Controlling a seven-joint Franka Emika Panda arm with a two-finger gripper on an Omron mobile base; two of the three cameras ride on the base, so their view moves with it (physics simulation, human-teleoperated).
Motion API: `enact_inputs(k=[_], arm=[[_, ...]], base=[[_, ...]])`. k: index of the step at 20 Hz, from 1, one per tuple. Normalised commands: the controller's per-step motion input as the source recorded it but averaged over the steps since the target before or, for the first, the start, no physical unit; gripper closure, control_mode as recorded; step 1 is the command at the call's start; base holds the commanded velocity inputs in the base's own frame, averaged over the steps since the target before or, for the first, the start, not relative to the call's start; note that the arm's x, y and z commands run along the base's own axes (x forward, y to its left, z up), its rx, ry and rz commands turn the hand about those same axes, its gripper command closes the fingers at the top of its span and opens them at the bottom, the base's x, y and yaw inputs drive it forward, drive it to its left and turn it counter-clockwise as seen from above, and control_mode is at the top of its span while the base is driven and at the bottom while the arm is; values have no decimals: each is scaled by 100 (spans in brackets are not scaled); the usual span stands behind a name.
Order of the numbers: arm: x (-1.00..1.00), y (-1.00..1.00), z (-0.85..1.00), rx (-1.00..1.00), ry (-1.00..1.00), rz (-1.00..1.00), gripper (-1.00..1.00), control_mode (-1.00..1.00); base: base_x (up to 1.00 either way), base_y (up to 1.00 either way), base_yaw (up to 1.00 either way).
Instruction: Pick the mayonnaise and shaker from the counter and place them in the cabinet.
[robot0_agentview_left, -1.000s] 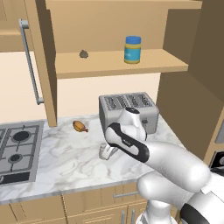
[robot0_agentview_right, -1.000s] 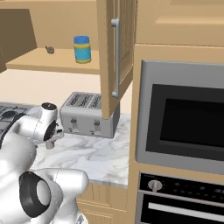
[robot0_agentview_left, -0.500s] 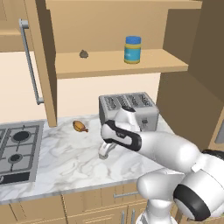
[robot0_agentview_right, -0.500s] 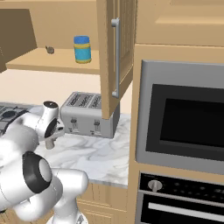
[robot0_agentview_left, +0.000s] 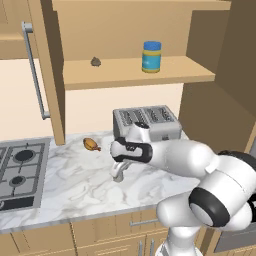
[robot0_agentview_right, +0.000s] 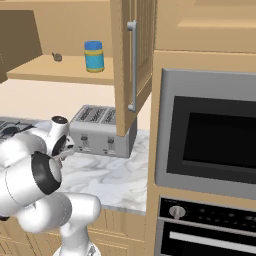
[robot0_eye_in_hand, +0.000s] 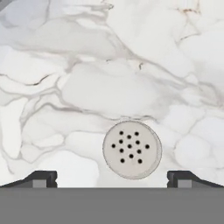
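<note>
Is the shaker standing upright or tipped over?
Upright. The hand view looks straight down on the shaker's round holed cap, on the counter, between the open gripper's fingertips.

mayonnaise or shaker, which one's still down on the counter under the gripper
The shaker: it stands on the marble counter between the open fingertips. The blue-lidded mayonnaise is already up on the cabinet shelf.

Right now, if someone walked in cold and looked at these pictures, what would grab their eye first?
Probably the big white arm bent low over the counter, its gripper open just above the shaker, whose holed cap faces the hand camera between the two fingertips. Next, the mayonnaise with its blue lid, standing on the shelf of the open cabinet, with the toaster below it.
</note>
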Motion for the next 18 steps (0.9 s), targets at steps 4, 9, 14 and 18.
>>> enact_inputs(k=[4,9,14,18], arm=[[25,8,-16,0,1,0,-100,-100],[21,9,-17,0,1,0,-100,-100],[23,10,-15,0,1,0,100,-100],[6,3,-13,0,0,0,100,-100]], base=[[0,0,0],[0,0,0],[0,0,0],[0,0,0]])
